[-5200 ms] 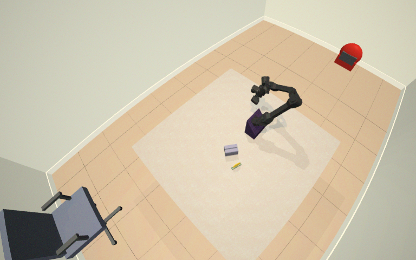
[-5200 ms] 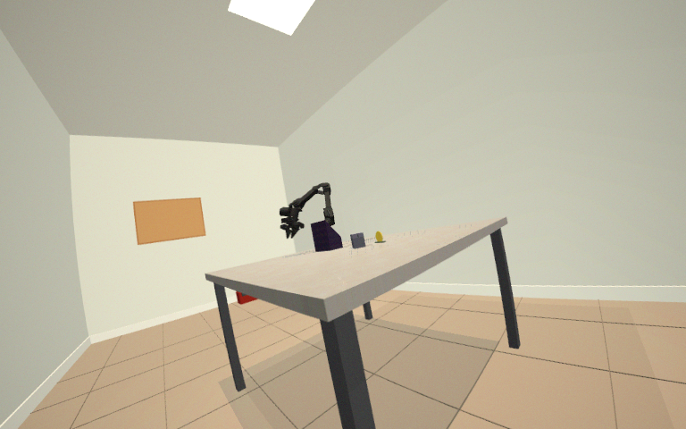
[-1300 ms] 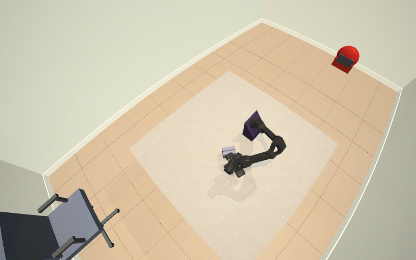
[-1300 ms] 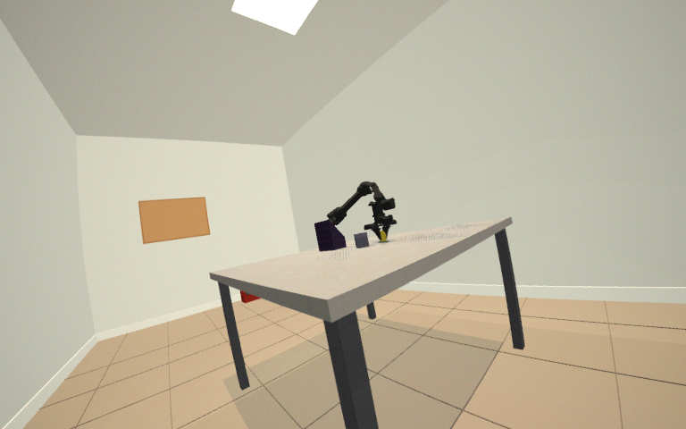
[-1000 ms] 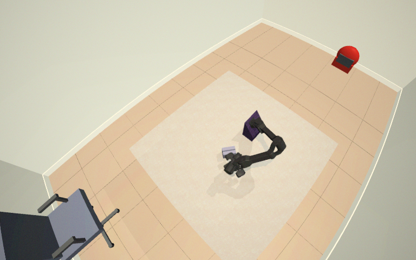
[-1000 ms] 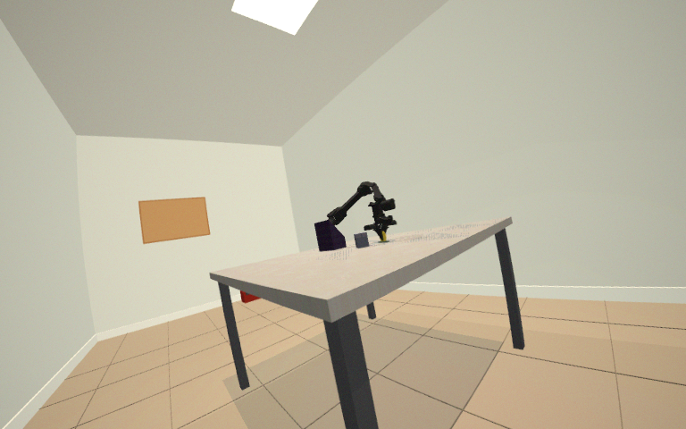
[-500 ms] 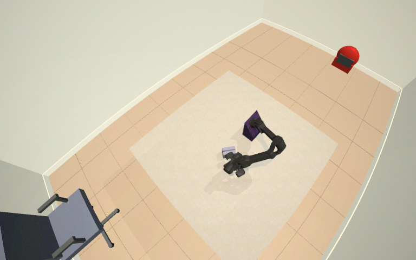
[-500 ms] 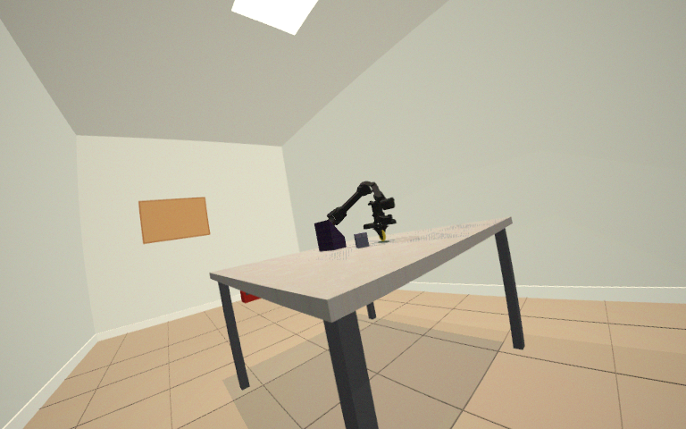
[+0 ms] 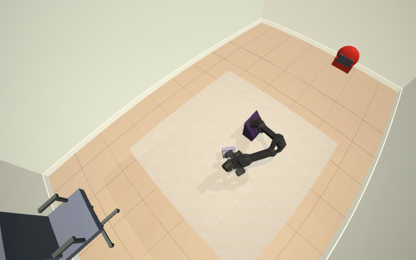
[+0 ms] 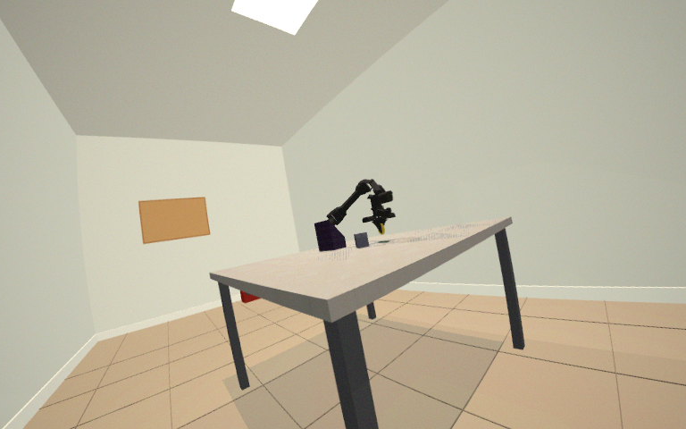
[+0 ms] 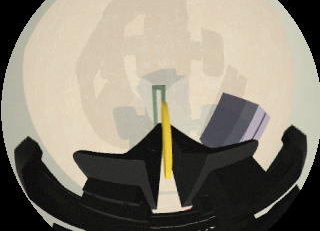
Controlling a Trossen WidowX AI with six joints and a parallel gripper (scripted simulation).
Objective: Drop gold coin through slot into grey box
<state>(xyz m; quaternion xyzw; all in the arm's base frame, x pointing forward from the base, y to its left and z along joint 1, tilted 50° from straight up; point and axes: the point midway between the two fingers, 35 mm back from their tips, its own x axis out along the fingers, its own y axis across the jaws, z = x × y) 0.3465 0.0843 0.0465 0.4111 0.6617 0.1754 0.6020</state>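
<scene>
My gripper [image 11: 167, 151] [image 10: 380, 227] [image 9: 228, 166] is shut on the thin gold coin [image 11: 167, 141] [image 10: 381, 229], which stands edge-on between the fingers. The coin hangs a little above the table. The dark-green holder [image 11: 158, 101] [image 10: 382, 242] lies on the table right below it and shows as a narrow green outline in the wrist view. The grey box [image 11: 234, 121] [image 10: 360, 239] [image 9: 228, 150] stands close by, to the right of the fingers in the wrist view; its slot shows as a thin dark line in the pale lid.
A dark purple block [image 9: 251, 127] [image 10: 329, 235] holds the arm's base on the table [image 10: 336, 276]. A grey chair [image 9: 58, 222] and a red object [image 9: 345, 59] stand on the floor, far off.
</scene>
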